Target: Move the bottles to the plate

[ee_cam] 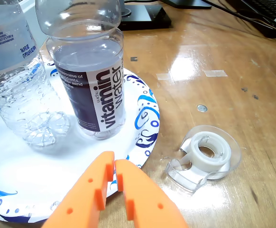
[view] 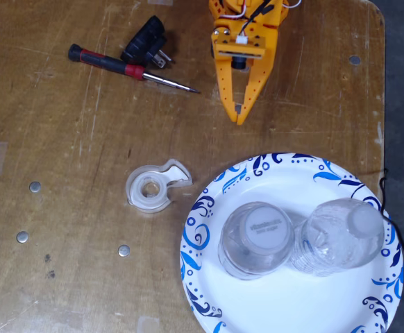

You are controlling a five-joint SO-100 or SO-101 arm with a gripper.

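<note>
Orange end effector [view: 240, 118], jaws closed and empty, hangs above the wooden worktop [view: 70, 139]; both clear plastic bottles [view: 256, 239] [view: 341, 236] stand on the blue-patterned white paper plate [view: 209, 208]. Task apparently complete; only retreat remains.

Orange plastic end effector [view: 240, 118], tapered fingers, small screw holes, red and white wires

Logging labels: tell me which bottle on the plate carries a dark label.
The vitaminwater bottle, beside the crinkled clear bottle whose label is pale.
</note>
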